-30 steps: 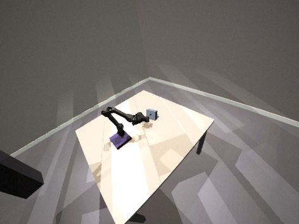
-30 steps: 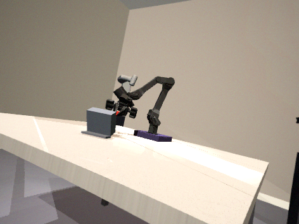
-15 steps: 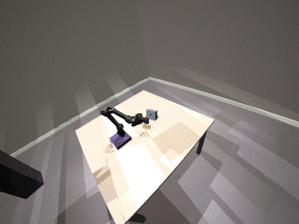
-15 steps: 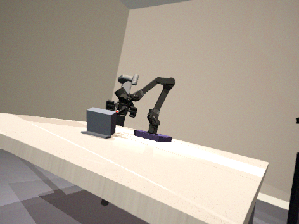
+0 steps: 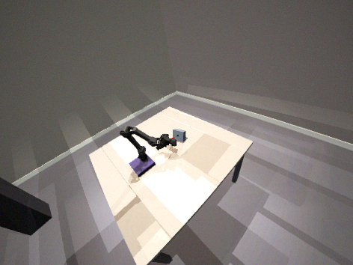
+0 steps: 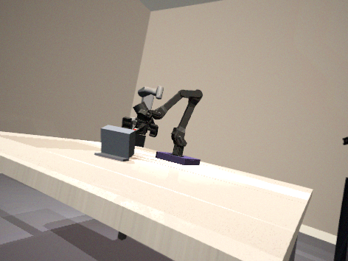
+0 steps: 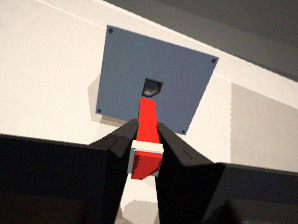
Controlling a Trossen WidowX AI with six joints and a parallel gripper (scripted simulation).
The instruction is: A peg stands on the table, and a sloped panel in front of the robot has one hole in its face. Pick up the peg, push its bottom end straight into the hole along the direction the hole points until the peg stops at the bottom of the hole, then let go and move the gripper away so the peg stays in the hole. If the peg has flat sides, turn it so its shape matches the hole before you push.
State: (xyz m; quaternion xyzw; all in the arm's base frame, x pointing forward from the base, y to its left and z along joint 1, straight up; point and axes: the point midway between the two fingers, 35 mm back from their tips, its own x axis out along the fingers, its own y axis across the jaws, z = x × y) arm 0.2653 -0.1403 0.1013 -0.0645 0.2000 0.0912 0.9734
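The red peg point(image 5: 173, 138) point(image 6: 135, 129) point(image 7: 147, 120) has flat sides and a white collar point(image 7: 146, 147). Its near end has one slanted corner at the lower right in the wrist view. My gripper point(image 7: 146, 126) is shut on the peg, which points toward the panel. The blue-grey panel point(image 5: 182, 134) point(image 6: 117, 143) point(image 7: 127, 60) stands ahead, its sloped face toward me. Its hole point(image 7: 152, 87) is flat-sided with a slanted lower-right corner. In the wrist view the peg's far end shows just below the hole's lower-left edge. The gap between them in depth is hard to tell.
The arm's purple base point(image 5: 142, 165) point(image 6: 178, 158) sits on the table point(image 5: 209, 150) point(image 6: 177, 206). The panel block has a thin foot plate point(image 6: 111, 156) along its back. Dark screws mark the panel face's corners.
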